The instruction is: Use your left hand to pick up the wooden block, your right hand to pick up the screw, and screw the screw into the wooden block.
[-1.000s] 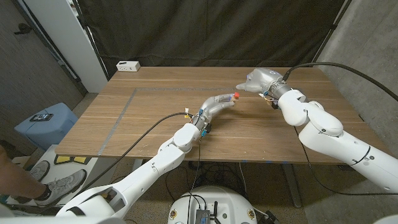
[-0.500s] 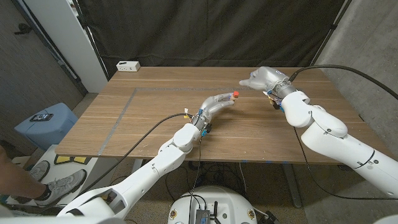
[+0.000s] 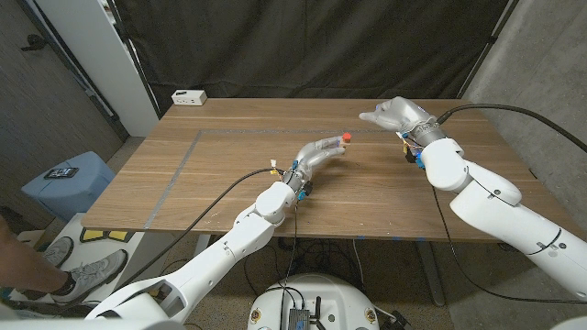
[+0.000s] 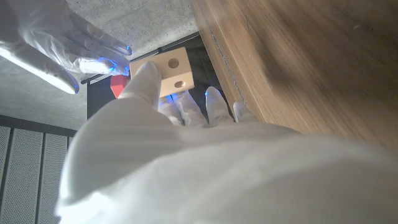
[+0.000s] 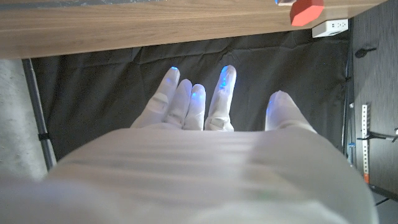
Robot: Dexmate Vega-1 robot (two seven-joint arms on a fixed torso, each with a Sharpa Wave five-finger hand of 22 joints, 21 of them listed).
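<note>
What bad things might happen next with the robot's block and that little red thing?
1. The left hand holds the wooden block with just fingertips, so it might slip or twist when pushed.
2. The right hand is open, holds nothing and sits apart from the red-capped screw, so a clumsy reach might knock it away.
3. Both hands work close together and might bump.

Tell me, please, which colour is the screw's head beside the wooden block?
Red. The screw's head shows best in the left wrist view, next to the wooden block.
</note>
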